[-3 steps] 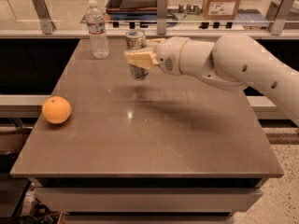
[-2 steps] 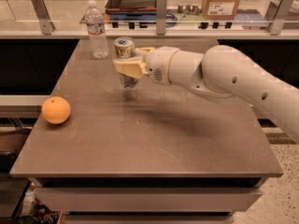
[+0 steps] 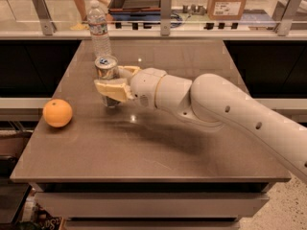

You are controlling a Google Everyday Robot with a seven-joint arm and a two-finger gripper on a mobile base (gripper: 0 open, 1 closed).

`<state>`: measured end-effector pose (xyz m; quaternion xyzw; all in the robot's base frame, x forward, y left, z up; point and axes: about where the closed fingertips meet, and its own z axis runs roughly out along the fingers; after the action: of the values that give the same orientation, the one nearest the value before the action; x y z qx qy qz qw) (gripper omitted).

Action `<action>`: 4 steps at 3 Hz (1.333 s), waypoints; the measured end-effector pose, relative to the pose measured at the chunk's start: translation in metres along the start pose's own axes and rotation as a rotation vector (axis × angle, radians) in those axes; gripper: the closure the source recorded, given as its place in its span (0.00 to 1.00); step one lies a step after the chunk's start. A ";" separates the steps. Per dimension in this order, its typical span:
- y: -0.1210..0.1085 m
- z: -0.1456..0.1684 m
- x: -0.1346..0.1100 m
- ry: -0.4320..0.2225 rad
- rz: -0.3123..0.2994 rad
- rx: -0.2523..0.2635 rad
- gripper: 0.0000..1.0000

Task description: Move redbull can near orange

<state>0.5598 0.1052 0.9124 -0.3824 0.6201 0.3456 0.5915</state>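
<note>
Robot arm (image 3: pixel 225 109) reaches in from the right across a brown table (image 3: pixel 201 166), its gripper (image 3: pixel 113 83) pinching the can (image 3: pixel 106 67) at mid-body, one cream finger across the near face and the other behind. The can stands upright to the right of the orange (image 3: pixel 57 113) and a little farther back, with bare tabletop between them. Whether its base rests on the surface or hangs just above it cannot be told. A water bottle (image 3: pixel 99 30) stands well behind the orange, beyond the can, near the far edge.

The step in hand appears to be the carry toward the orange. Done well, it would mean holding the can vertical and low, travelling left and slightly toward the near edge, and stopping just beside the orange rather than against it. The fruit sits close to the left edge, and a nudge could roll it off. The grip should give way only once the base is flat on the table. The fingers should then draw back away from the orange so the slim can is not tipped.
</note>
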 end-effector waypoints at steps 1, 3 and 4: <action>0.030 0.010 0.004 0.010 -0.002 -0.024 1.00; 0.065 0.027 0.013 0.056 0.003 -0.076 1.00; 0.066 0.028 0.012 0.055 0.001 -0.077 0.84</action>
<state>0.5149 0.1596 0.8970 -0.4138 0.6227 0.3589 0.5587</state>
